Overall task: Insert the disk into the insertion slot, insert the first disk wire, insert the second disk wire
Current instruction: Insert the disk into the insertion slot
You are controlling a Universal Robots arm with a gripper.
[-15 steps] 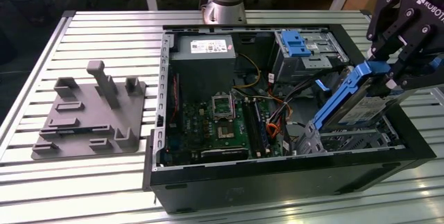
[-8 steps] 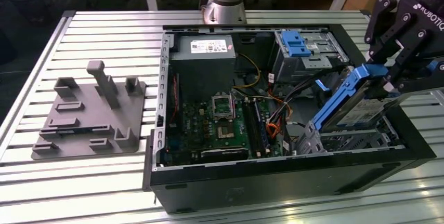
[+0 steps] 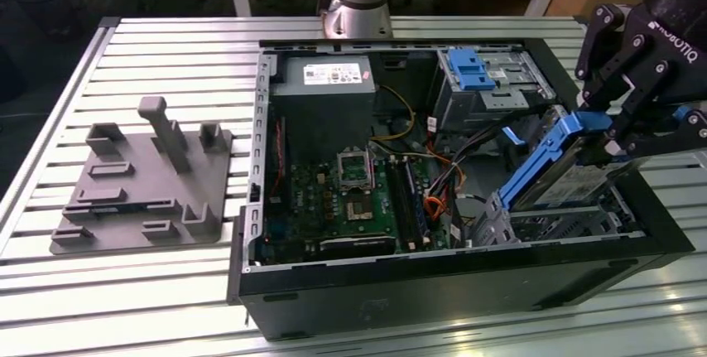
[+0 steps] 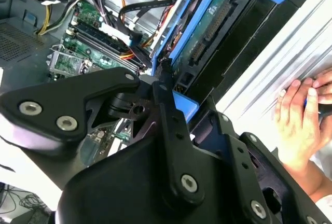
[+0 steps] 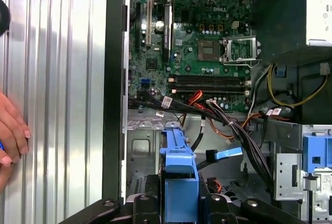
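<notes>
Black-fingered gripper (image 3: 608, 129) clamps blue-framed silver disk (image 3: 549, 161), tilted | over perforated sheet-metal insertion slot (image 3: 565, 224) | judgement: square edges, ease slowly.

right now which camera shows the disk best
The exterior view: the disk shows nearly whole, leaning at the insertion slot, the gripper shut on it. The second wrist view shows its circuit-board side; the first wrist view, its blue carrier's edge.
</notes>
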